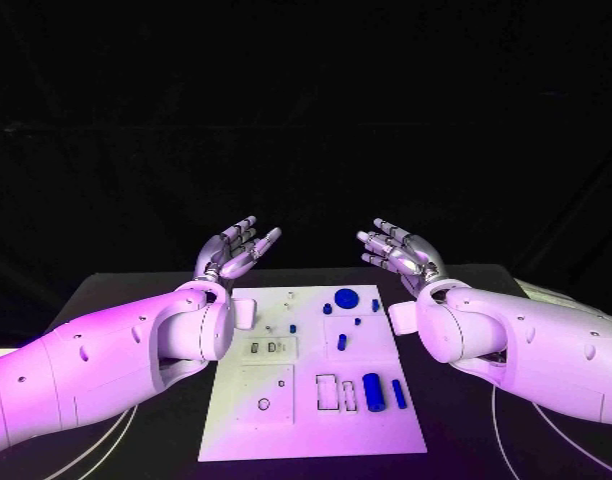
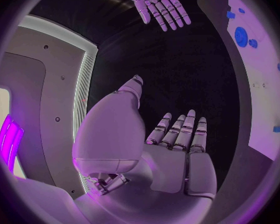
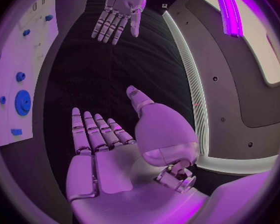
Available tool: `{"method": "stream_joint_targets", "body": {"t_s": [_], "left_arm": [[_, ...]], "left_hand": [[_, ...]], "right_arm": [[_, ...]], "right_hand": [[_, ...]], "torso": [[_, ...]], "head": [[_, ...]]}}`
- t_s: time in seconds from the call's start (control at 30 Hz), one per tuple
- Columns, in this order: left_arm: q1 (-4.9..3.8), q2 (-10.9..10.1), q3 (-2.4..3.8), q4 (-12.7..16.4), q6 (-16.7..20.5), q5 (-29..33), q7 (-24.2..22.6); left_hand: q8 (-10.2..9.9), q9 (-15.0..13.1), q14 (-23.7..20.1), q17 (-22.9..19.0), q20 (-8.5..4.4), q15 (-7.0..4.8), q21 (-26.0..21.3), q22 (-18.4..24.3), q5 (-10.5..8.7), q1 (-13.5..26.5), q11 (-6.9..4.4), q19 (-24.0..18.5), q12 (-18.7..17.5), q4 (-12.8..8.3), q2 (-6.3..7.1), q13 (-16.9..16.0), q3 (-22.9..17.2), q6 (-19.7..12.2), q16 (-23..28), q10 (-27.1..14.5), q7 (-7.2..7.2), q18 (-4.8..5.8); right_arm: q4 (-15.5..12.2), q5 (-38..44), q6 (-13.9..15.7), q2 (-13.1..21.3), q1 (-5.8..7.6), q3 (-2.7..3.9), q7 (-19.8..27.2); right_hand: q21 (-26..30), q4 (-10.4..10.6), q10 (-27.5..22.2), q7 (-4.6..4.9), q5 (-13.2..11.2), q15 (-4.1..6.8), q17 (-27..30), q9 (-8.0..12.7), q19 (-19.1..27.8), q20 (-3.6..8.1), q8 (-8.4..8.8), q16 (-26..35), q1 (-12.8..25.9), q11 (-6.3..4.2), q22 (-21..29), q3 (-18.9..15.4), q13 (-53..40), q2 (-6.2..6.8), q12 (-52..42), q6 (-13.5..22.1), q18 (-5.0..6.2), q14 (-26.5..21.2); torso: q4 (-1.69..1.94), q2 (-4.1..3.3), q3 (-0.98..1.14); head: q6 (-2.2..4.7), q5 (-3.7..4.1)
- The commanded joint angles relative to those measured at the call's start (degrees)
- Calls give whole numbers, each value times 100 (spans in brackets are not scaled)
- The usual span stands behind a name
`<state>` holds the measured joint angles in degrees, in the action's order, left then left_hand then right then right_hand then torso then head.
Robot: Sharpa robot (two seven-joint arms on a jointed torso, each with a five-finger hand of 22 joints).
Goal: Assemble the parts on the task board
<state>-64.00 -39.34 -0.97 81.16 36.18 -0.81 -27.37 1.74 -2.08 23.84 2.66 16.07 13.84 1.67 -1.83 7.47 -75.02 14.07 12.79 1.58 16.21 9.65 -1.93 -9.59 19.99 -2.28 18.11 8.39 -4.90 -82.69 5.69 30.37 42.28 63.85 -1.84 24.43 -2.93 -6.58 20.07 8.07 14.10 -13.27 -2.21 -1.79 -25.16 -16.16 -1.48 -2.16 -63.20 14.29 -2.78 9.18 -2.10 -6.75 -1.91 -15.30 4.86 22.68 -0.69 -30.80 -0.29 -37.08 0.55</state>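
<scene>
The white task board (image 1: 270, 435) lies in the middle of the black table. On it are blue parts: a round disc (image 1: 347, 297) near the far edge, a small upright piece (image 1: 342, 341) mid-board, and a thick cylinder (image 1: 374, 390) beside a thinner bar (image 1: 398, 393) near the front right. My left hand (image 1: 234, 250) and right hand (image 1: 400, 250) hang raised beyond the board's far edge, fingers spread, palms turned toward each other, holding nothing. In the left wrist view my left hand (image 2: 177, 134) is empty, and the board (image 2: 264, 99) lies off to one side. In the right wrist view my right hand (image 3: 99, 134) is also empty, near a blue disc (image 3: 22, 102).
Thin white cables (image 1: 119, 440) curve over the table on both sides of the board. A pale object (image 1: 551, 295) sits at the table's far right corner. My forearms flank the board's far half.
</scene>
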Motion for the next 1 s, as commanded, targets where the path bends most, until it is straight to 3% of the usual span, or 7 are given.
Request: {"method": "stream_joint_targets", "body": {"t_s": [0.03, 0.2, 0.37, 0.4, 0.5, 0.83, 1.0], "left_arm": [[-10, 11, 1, -4, -355, -123, 21], [-10, 11, 1, -4, -355, -123, 21], [-10, 11, 1, -4, -355, -123, 21], [-13, -121, 1, 56, -596, -37, -135], [-24, -199, 1, 129, -847, -42, 11], [-110, -511, 34, 628, -1106, -185, 296], [-133, -666, 66, 918, -1056, -211, 350]], "left_hand": [[62, -26, 329, 43, 77, 51, 79, -38, 19, -279, 75, 185, 65, 66, -37, -27, -92, 198, -78, 230, 823, -144], [229, -110, 1345, 165, 73, 28, 239, -125, -22, -301, 112, 711, 264, 7, -315, -126, -216, 994, -312, 1319, 858, -162], [473, -190, 2448, 294, 45, -233, 931, -451, -36, -357, -47, 2625, 617, -204, -508, -202, -244, 2198, -757, 2892, 791, -426], [550, -217, 2715, 332, 25, -320, 1065, -500, -41, -362, -116, 2879, 687, -254, -537, -211, -242, 2556, -873, 3084, 731, -498], [733, -265, 3524, 496, -181, -580, 1481, -656, -50, -364, -321, 3681, 868, -369, -606, -243, -237, 3189, -1187, 3640, 556, -543], [731, -198, 4554, 862, -513, -940, 1822, -737, -42, -374, -648, 4551, 869, -554, -650, -238, -313, 3757, -1353, 4547, 280, -577], [672, -194, 4997, 1169, -673, -1096, 2060, -841, -44, -312, -758, 4907, 870, -563, -605, -271, -345, 3866, -1635, 4841, 197, -563]], "right_arm": [[152, 703, -1332, -57, 75, -29, -435], [281, 900, -1739, -102, 141, -60, -570], [338, 986, -1918, -121, 170, -74, -630], [550, 2871, -829, 53, 254, -48, -485], [582, 3286, -716, 61, 292, -36, -516], [682, 4959, -706, 49, 482, 14, -941], [705, 6060, -934, 33, 574, 41, -1367]], "right_hand": [[-305, -469, 1448, 841, -111, 43, -107, -95, -1428, -48, -159, -196, -701, 11, -149, 128, -103, -42, -200, -1065, 321, 1592], [-635, -670, 3041, 696, -32, 311, -175, -190, -2259, -3, -347, -480, -885, -200, -233, 207, -173, -15, -486, -2414, 565, 3093], [-765, -839, 3519, 586, -53, 478, -134, -199, -2697, 145, -366, -439, -868, -340, -203, 431, -137, 56, -453, -3457, 562, 3611], [-784, -875, 3598, 563, -57, 510, -139, -199, -2767, 176, -354, -434, -867, -358, -195, 489, -142, 69, -437, -3545, 568, 3708], [-826, -941, 3733, 537, -44, 556, -138, -196, -2925, 251, -291, -392, -858, -388, -177, 635, -144, 111, -367, -3638, 570, 3898], [-1321, -971, 4408, 412, -76, 838, -161, -208, -3727, 599, -258, -423, -887, -590, -339, 896, -169, 353, -319, -4032, 562, 4706], [-1949, -946, 4654, 322, -172, 1137, -332, -207, -4402, 913, -245, -914, -955, -754, -648, 767, -181, 474, -317, -4129, 584, 5839]], "torso": [[-2, 2, 0], [-2, 2, 0], [-2, 2, 0], [66, -185, -22], [62, -253, -24], [84, -586, -35], [143, -730, -43]], "head": [[0, 0], [0, 0], [0, 0], [48, 63], [80, 77], [190, 140], [235, 200]]}}
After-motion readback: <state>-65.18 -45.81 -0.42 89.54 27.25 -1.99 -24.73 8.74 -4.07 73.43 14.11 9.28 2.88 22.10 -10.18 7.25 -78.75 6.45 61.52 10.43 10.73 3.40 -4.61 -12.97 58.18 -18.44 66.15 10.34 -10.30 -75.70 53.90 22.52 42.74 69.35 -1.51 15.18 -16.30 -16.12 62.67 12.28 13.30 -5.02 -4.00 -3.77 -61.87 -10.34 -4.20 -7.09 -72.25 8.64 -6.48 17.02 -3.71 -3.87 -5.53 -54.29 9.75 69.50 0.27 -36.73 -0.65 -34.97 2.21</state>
